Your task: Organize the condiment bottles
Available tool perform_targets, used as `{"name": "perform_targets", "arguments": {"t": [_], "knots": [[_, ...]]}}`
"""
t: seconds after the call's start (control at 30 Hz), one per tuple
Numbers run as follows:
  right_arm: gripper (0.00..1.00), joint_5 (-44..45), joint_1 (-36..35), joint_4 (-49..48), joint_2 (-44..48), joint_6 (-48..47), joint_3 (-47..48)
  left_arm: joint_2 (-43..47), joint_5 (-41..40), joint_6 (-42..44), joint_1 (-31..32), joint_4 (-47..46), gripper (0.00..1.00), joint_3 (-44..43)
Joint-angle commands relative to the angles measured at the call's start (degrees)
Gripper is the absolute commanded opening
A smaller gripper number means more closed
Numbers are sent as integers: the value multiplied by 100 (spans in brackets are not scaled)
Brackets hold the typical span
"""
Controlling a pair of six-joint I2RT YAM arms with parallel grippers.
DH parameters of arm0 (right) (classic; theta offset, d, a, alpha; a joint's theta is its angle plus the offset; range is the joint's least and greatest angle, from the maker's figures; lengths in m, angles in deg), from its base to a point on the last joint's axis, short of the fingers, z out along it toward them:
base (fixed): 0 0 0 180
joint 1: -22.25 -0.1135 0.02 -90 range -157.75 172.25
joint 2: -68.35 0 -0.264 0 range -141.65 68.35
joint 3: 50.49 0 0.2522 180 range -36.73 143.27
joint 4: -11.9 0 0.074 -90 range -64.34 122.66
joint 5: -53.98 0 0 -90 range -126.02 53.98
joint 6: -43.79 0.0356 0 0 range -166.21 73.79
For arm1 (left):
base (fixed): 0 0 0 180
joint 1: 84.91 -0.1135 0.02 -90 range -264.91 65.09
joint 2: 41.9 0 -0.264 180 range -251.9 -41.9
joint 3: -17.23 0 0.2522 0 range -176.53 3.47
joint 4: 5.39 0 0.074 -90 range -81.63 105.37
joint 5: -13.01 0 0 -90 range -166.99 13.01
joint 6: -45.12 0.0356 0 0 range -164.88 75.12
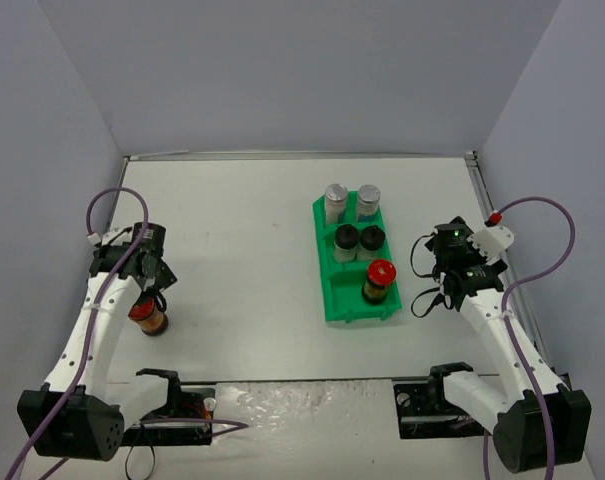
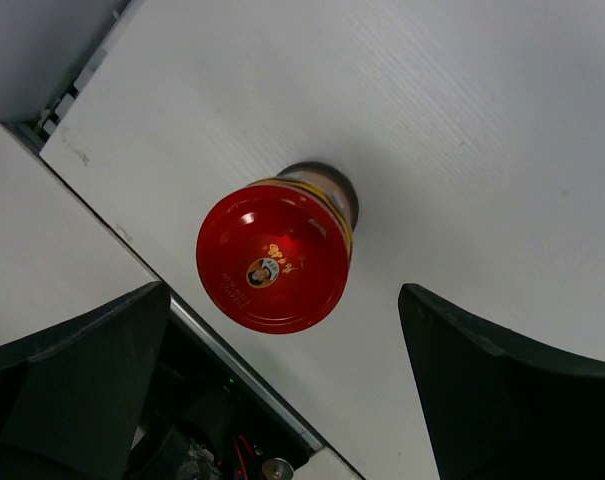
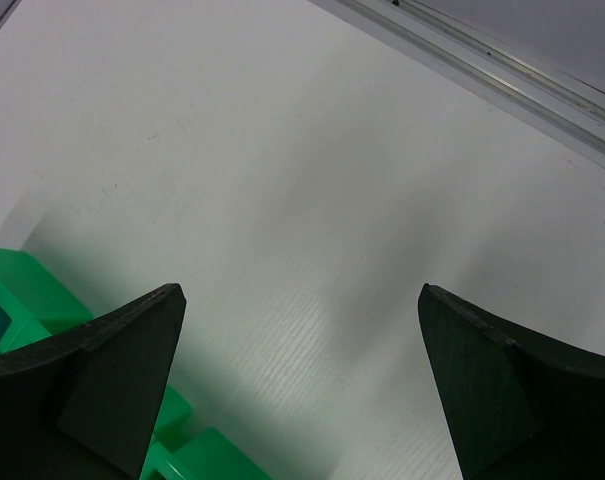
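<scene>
The white table (image 1: 242,230) carries a green rack (image 1: 328,268) and one red-lidded jar (image 1: 154,322).

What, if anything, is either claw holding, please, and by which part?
Nothing is held. The left claw is open near the red-lidded jar, not touching it; the right claw is open and empty.

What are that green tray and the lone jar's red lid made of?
The green tray looks like moulded plastic: even bright colour, dull sheen. The red lid is glossy, with a sharp light reflection and printed emblem; painted metal or shiny plastic, I cannot tell which.
</scene>
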Motion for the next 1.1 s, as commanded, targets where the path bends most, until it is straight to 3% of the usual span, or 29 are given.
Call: {"name": "perform_targets", "arguments": {"t": [0.0, 0.37, 0.8, 1.07], "knots": [[100, -57, 8, -359, -196, -213, 83, 466, 146, -531, -86, -188, 97, 375], [100, -194, 8, -460, -246, -335, 68, 541, 193, -800, -107, -504, 97, 969], [100, -272, 8, -531, -334, -413, 104, 313, 427, -461, -965, -974, 97, 1110], [100, -263, 8, -546, -350, -434, 98, 113, 766, -495, -1075, -1314, 93, 1377]]}}
